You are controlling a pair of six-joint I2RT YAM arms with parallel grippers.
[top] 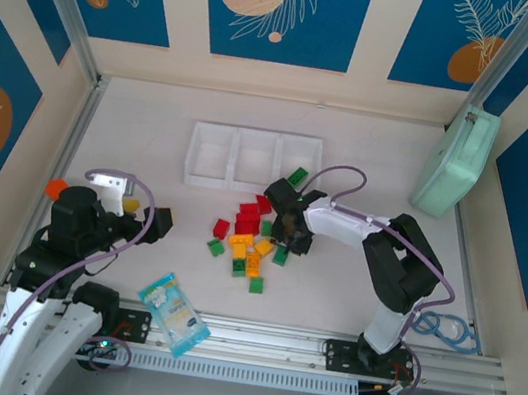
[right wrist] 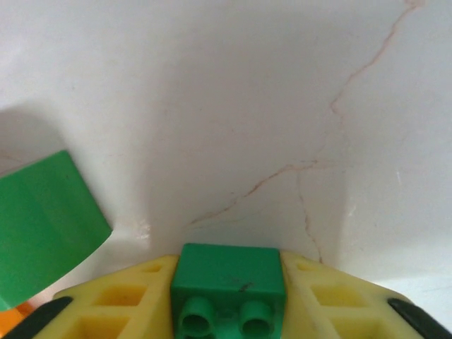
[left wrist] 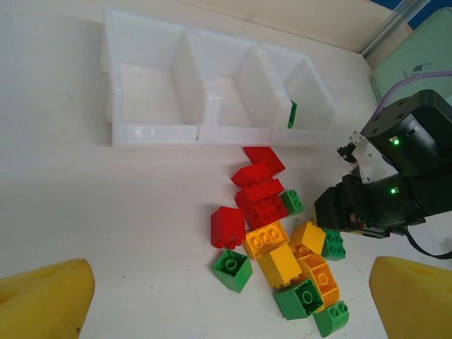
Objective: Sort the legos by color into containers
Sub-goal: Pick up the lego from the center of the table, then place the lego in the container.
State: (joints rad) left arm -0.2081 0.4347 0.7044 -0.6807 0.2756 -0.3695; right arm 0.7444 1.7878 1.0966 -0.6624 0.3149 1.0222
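Green brick (right wrist: 227, 272), studs toward camera, pinched across right claw (right wrist: 227, 286).

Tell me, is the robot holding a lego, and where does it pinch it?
Yes. The right gripper pinches a small green lego by its two opposite sides. The left gripper is open, holding nothing.

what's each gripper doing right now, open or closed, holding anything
left gripper: open, holding nothing
right gripper: closed on a green lego
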